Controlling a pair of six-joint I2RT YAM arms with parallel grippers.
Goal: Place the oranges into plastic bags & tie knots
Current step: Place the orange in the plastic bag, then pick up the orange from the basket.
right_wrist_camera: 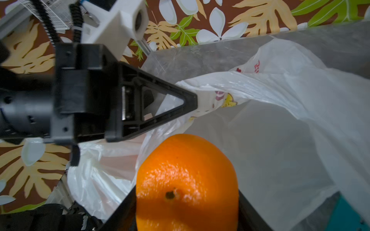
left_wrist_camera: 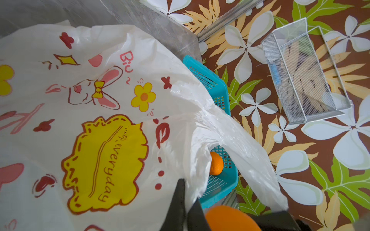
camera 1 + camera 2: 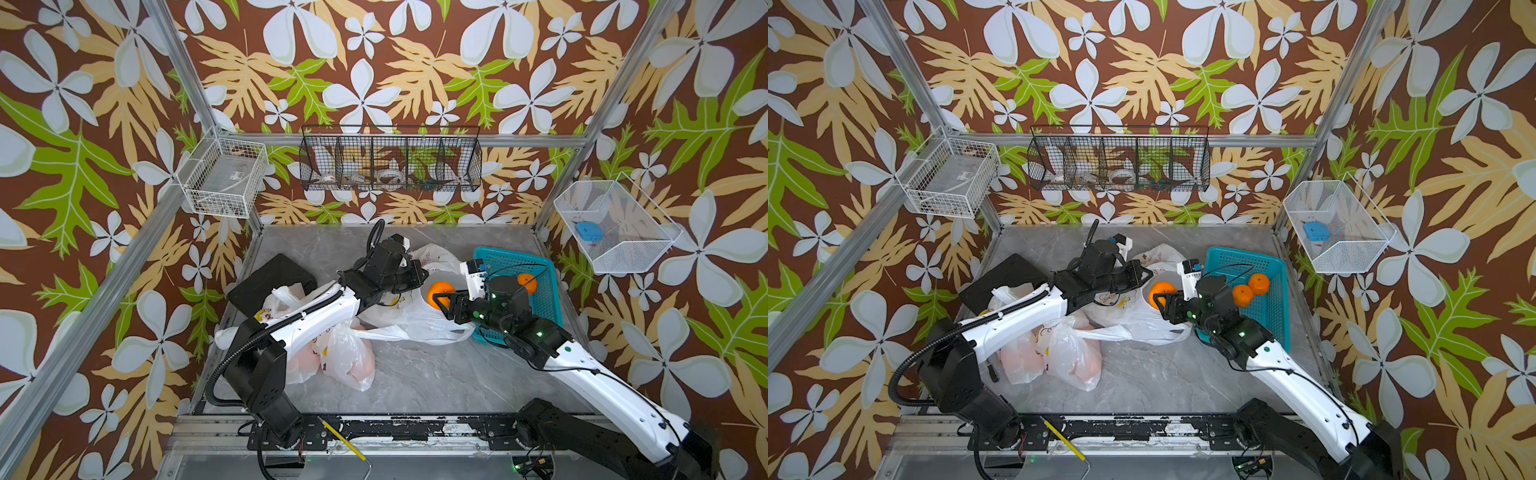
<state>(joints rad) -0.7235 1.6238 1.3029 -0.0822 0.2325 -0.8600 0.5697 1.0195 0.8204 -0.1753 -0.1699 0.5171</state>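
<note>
My right gripper (image 3: 441,305) (image 1: 186,200) is shut on one of the oranges (image 3: 439,293) (image 1: 186,180) and holds it over the mouth of an open plastic bag (image 3: 409,322) (image 1: 280,140). My left gripper (image 3: 422,274) (image 2: 185,192) is shut on that bag's rim and lifts it. The printed bag (image 2: 100,100) fills much of the left wrist view. Two more oranges (image 3: 1242,294) (image 3: 1259,284) lie in the teal basket (image 3: 1279,316). Two filled bags (image 3: 349,361) (image 3: 299,357) sit at the front left, their tops partly hidden under the left arm, so I cannot make out any knots.
A black board (image 3: 270,282) lies at the back left behind the left arm. Wire baskets hang on the walls: a white one (image 3: 224,178), a black one (image 3: 390,162) and a mesh one (image 3: 615,224). A yellow pencil (image 3: 345,440) rests on the front rail.
</note>
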